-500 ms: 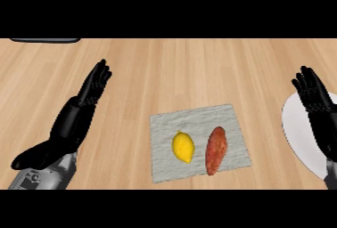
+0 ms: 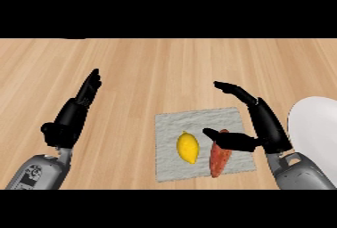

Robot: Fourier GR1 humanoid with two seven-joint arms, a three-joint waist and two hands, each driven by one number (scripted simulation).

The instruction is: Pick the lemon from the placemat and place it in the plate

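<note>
On the wooden counter (image 2: 164, 67) lay a grey placemat (image 2: 197, 122), and the lemon (image 2: 188, 147) sat on its left half, untouched, lying lengthwise with its pointed ends toward the near and far edges. Just beside it to the right, also on the mat, lay a reddish-brown sweet potato (image 2: 219, 161), close to the lemon but apart from it.

From where I stood, the right hand (image 2: 263, 127) hung over the mat's right side with its fingers (image 2: 230, 89) stretched out wide and pointing left beyond the mat's far edge, and its thumb (image 2: 227, 139) reached across the top of the sweet potato toward the lemon. It held nothing. The white plate (image 2: 319, 133) showed at the right edge, partly cut off, well clear of the mat, with the right forearm between it and the mat.

Over at the left the left hand (image 2: 76, 111) rested open, fingers straight and pointing up the counter, well apart from the mat.
</note>
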